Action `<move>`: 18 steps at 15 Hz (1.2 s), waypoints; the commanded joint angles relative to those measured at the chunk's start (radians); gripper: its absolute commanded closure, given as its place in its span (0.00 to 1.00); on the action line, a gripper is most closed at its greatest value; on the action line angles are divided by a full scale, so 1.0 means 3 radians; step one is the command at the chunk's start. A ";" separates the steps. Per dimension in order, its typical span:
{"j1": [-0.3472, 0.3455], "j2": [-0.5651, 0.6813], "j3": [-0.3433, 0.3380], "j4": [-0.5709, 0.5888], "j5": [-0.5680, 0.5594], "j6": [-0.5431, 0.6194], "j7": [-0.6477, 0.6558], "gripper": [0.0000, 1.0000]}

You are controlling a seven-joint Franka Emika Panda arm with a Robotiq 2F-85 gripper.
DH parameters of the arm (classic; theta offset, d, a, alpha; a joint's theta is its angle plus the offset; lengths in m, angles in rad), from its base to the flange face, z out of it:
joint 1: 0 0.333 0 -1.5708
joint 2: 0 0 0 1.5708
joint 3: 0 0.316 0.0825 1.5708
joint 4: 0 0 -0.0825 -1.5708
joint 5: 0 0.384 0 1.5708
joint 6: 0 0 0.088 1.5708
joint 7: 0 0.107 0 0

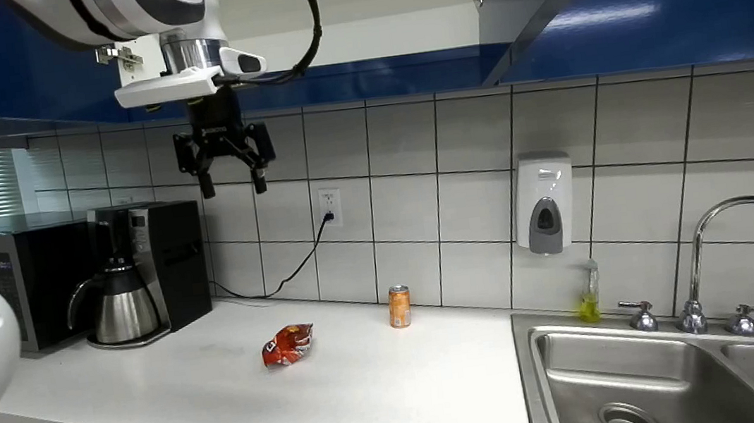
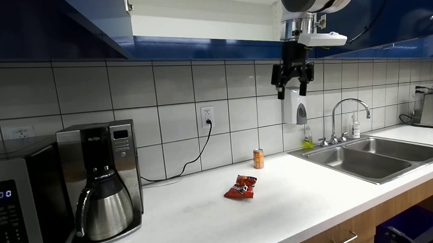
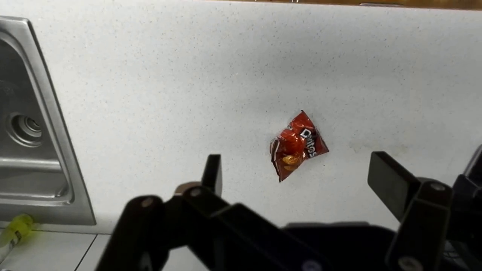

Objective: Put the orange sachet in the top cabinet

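The orange sachet [image 3: 299, 145], a crumpled glossy red-orange Doritos bag, lies on the white countertop and shows in both exterior views [image 1: 288, 344] [image 2: 241, 187]. My gripper [image 1: 232, 184] hangs high over the counter, pointing down, well above the sachet and just below the bottom edge of the top cabinet. Its jaws stand wide apart with nothing between them. From the wrist view, the sachet sits far below, in the space framed by the fingers [image 3: 391, 184]. The top cabinet [image 2: 198, 47] has its dark blue door swung out and its pale interior exposed behind the arm.
A small orange can [image 1: 399, 307] stands near the tiled wall. The coffee maker [image 2: 126, 158] and microwave [image 2: 19, 203] occupy one end of the counter, the sink [image 1: 534, 378] the other. An open cabinet door [image 1: 531, 2] juts out beside the opening. A soap dispenser [image 1: 545, 203] hangs on the wall.
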 commanded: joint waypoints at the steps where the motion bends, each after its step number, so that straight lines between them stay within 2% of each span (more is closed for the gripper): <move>1: 0.0009 -0.0027 0.0013 -0.0091 0.0076 -0.0124 0.0096 0.00; 5: 0.0017 -0.0022 -0.0001 -0.0242 0.0143 -0.0135 0.0098 0.00; 11: -0.0004 0.0129 0.0001 -0.0480 0.0051 0.0113 0.0041 0.00; 18: -0.0034 0.0613 0.0005 -0.0631 -0.0115 0.0742 -0.0011 0.00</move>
